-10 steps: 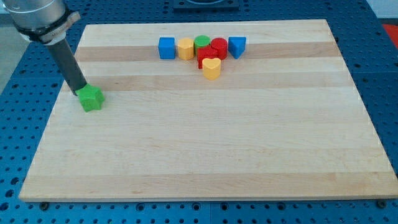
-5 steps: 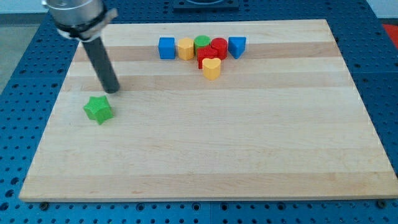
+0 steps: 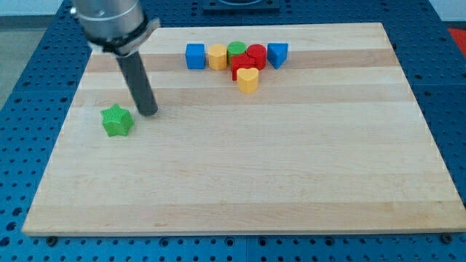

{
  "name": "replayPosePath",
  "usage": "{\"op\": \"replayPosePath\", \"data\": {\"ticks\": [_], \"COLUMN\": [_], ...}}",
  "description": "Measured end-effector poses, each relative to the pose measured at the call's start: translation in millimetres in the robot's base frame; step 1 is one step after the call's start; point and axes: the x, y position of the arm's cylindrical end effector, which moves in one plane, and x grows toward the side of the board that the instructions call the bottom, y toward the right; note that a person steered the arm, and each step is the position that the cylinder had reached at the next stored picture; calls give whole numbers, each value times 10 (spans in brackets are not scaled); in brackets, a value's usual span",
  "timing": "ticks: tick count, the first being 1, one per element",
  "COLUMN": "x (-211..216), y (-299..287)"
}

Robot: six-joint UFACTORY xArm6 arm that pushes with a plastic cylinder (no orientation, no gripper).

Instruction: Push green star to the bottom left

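The green star (image 3: 116,121) lies on the wooden board (image 3: 240,175) near its left edge, about halfway down. My tip (image 3: 148,113) rests on the board just to the right of the star and slightly above it, with a small gap between them. The dark rod rises from the tip toward the view's top left.
A cluster of blocks sits near the board's top middle: a blue cube (image 3: 194,56), a yellow hexagon (image 3: 217,56), a green cylinder (image 3: 236,49), a red cylinder (image 3: 255,55), a blue triangle (image 3: 277,54), a red block (image 3: 239,68) and a yellow heart (image 3: 248,79).
My tip moved from the star's upper left over to its right side. The green star slid a little down and turned, then settled near the left edge.
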Motion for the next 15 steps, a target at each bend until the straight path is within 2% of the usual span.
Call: {"op": "replayPosePath", "data": {"ticks": [1,2,4,5,7,8,9,10,11,13,14,15], "x": [-334,-224,651,730,306,382,694,964,1058,914,715,749], "y": [138,43,-665,-885,-832,-1087,-1136,-996,-953,-982,-1129,-1350]}}
